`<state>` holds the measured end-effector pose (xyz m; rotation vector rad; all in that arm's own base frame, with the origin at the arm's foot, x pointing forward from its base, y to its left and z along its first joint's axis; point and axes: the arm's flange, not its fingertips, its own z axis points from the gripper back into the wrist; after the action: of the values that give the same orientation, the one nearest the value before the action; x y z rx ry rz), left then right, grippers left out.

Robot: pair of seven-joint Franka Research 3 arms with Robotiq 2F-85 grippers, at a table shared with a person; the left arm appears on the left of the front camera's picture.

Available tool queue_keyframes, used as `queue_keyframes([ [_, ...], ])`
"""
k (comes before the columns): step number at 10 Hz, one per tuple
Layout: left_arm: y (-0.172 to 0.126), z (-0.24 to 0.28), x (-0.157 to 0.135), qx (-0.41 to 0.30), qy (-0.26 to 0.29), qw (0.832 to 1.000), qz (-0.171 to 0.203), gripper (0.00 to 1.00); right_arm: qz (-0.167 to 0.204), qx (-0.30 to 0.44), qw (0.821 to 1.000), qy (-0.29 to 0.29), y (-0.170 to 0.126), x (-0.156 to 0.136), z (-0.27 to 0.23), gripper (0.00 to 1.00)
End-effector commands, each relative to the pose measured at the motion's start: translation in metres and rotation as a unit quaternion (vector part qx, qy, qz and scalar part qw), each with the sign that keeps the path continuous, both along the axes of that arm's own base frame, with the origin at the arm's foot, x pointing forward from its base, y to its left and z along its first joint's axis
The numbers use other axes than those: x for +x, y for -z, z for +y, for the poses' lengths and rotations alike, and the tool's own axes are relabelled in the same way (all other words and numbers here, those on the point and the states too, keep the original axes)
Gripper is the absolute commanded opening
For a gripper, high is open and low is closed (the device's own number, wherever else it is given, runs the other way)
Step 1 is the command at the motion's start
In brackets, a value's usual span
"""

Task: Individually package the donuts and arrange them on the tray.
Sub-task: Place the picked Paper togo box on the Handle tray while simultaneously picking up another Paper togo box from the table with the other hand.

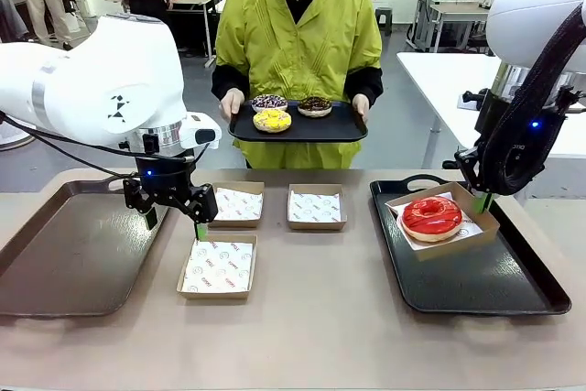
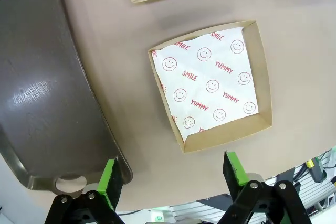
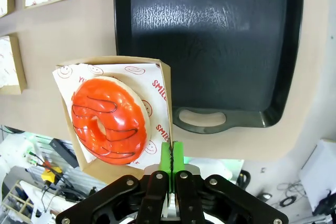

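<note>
The glossy red donut (image 1: 431,215) (image 3: 108,120) lies in a cardboard box (image 1: 453,244) (image 3: 166,85) over the far end of the black tray (image 1: 476,283) (image 3: 210,40). My right gripper (image 1: 482,200) (image 3: 171,153) is shut on that box's side wall. The person holds a second black tray (image 1: 298,130) at the far side. On it sit the yellow donut (image 1: 272,120), the dark one with purple-white sprinkles (image 1: 269,102) and the chocolate one with sprinkles (image 1: 314,105). My left gripper (image 1: 174,220) (image 2: 170,174) hangs open above the table beside an empty paper-lined box (image 1: 218,266) (image 2: 212,85).
Two more empty lined boxes (image 1: 236,203) (image 1: 316,206) stand side by side at mid-table. A brown tray (image 1: 73,254) (image 2: 37,87) lies at the left, close to my left gripper's outer finger. A white table (image 1: 458,80) stands behind at the right.
</note>
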<state>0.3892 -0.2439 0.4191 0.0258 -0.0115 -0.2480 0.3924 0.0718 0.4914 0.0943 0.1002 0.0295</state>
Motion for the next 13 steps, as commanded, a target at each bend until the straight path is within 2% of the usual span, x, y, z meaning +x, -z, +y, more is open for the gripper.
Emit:
queue_keyframes([
  [1,0.001,-0.004,-0.008,-0.003,-0.024,1.000,-0.013,1.00,0.000,0.000,1.000,0.000,0.000,0.000,0.000,0.01],
  [2,0.007,-0.006,-0.011,0.001,-0.049,0.998,-0.027,1.00,-0.035,0.000,0.999,0.034,0.004,-0.008,-0.004,0.01],
  [3,0.017,-0.005,-0.008,-0.002,-0.078,0.996,-0.037,1.00,-0.052,0.004,0.998,0.038,0.012,-0.018,-0.007,0.01],
  [5,0.037,-0.003,0.000,-0.005,-0.112,0.993,-0.026,1.00,-0.070,0.014,0.996,0.056,0.025,-0.024,-0.016,0.01],
  [7,0.048,-0.003,-0.001,0.002,-0.120,0.992,-0.035,1.00,-0.056,0.017,0.996,0.062,0.040,-0.027,-0.021,0.01],
  [10,0.066,0.002,0.004,-0.013,-0.125,0.992,-0.032,1.00,-0.054,0.020,0.994,0.094,0.059,-0.023,-0.030,0.01],
  [13,0.072,0.000,0.004,-0.010,-0.121,0.992,-0.034,1.00,-0.042,0.011,0.993,0.107,0.080,-0.016,-0.034,0.01],
])
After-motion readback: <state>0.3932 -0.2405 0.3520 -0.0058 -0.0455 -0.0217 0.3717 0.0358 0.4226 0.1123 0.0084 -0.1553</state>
